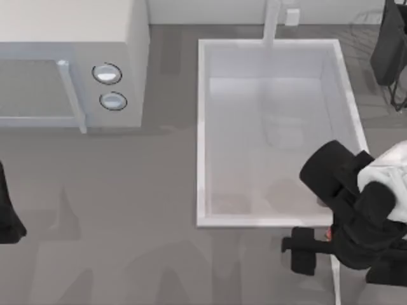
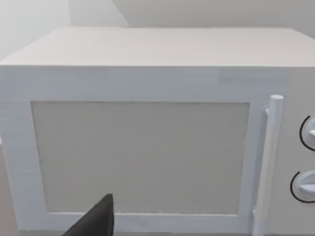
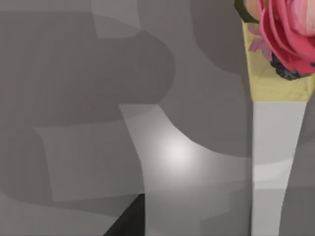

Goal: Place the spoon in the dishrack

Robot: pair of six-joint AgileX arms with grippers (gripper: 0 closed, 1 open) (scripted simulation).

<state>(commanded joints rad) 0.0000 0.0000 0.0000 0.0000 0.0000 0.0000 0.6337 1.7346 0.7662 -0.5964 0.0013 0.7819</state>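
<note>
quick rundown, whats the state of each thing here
microwave: door shut, upright at the table's left rear
sink: nothing visible in the basin
spoon: lying flat on the table in front of the sink's right corner, under the right hand
dishrack: far right rear, partly seen
left hand: parked at the left edge

Grey counter with a microwave and a sink

A white microwave (image 1: 73, 60) with two round dials (image 1: 107, 74) and a bar handle (image 1: 71, 95) sits at the counter's (image 1: 127, 222) left; a white rectangular sink basin (image 1: 202, 133) lies at the right, soft shadows around.
</note>
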